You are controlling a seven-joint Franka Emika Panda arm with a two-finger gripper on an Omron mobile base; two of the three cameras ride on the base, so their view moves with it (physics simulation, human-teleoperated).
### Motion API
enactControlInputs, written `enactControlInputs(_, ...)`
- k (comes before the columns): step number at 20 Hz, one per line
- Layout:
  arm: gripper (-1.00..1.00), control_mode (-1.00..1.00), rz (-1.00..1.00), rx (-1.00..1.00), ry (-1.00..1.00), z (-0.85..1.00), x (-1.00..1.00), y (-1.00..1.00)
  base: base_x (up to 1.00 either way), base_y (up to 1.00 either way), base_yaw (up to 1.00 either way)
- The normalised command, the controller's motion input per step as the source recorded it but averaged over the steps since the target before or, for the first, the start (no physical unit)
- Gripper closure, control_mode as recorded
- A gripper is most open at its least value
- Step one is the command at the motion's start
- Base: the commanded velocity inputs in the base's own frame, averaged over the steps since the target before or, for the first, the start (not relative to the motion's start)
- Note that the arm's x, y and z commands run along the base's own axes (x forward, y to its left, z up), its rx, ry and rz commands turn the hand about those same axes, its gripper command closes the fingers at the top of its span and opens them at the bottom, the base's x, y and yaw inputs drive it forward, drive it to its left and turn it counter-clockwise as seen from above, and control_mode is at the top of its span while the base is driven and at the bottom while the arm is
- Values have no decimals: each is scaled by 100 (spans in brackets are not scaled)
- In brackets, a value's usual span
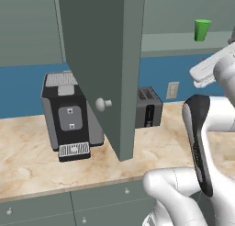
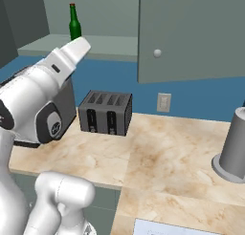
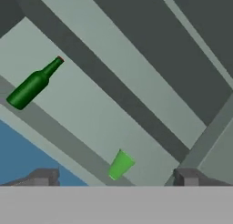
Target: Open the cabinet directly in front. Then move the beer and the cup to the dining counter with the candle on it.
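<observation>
Grey-green wall cabinet door (image 1: 103, 69) swung open. Slim dark green glass bottle (image 2: 74, 23) and small bright green cup (image 1: 202, 30) upright on shelf, well apart. Hand (image 3: 113, 178) released, empty, facing cup.

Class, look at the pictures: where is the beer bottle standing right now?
The beer stands upright on the open cabinet's bottom shelf, above the toaster; in the hand view it is apart from the cup.
</observation>
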Motion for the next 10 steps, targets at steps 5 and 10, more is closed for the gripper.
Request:
enactControlInputs(5,-100,-100,-10,-5,24,1,82,16,0,0,0)
enactControlInputs(10,-100,-100,-27,-3,31,0,94,1,0,0,0)
